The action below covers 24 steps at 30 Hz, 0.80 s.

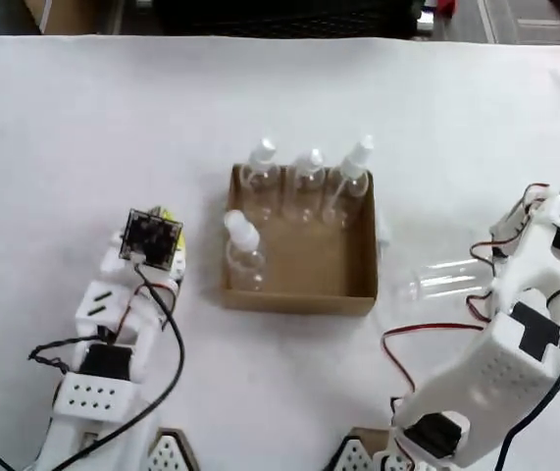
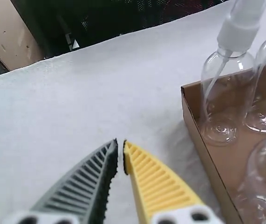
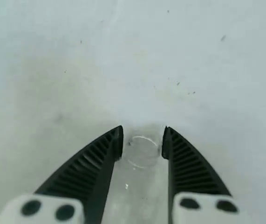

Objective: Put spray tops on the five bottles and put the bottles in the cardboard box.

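The cardboard box (image 1: 343,289) sits mid-table and holds several clear bottles with white spray tops: three along its far wall (image 1: 307,184) and one by its left wall (image 1: 243,253). A topless clear bottle (image 1: 439,279) lies level just right of the box, held at its right end by my right gripper (image 3: 142,140), whose black fingers (image 3: 100,161) are shut on the bottle (image 3: 143,150). My left gripper (image 2: 120,145) is shut and empty over bare cloth, left of the box (image 2: 202,140); it sits low in the high view (image 1: 152,238). A small white piece (image 1: 382,232), perhaps a spray top, lies by the box's right wall.
White cloth covers the table (image 1: 83,128). The right arm's body and red wires (image 1: 427,339) take up the near right. The left arm's cables (image 1: 162,334) trail toward the near edge. Dark furniture stands beyond the far edge (image 1: 289,15).
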### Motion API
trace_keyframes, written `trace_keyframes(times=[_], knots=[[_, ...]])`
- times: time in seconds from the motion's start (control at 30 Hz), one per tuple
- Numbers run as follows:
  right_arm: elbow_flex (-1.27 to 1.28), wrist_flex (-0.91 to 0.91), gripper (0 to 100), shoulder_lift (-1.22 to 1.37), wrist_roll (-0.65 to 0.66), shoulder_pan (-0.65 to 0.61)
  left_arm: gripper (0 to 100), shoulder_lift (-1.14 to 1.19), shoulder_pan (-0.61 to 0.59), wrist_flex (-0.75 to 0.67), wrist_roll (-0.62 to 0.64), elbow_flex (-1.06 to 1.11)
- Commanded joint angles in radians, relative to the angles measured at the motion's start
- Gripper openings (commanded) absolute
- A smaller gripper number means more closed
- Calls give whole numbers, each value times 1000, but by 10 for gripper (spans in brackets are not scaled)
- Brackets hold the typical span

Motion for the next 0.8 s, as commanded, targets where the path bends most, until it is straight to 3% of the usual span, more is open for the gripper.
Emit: trace_keyframes(times=[0.0,0.37,0.63,0.77], knots=[[-58,7,217,-38,15,5,28,-12,12,-25,-6,-8],[-52,5,222,-38,9,-10,28,-12,12,-25,-8,-9],[-52,5,33,-38,9,-8,28,-12,12,-25,-9,-9],[-52,12,18,-39,9,-2,28,-12,12,-25,-9,-9]])
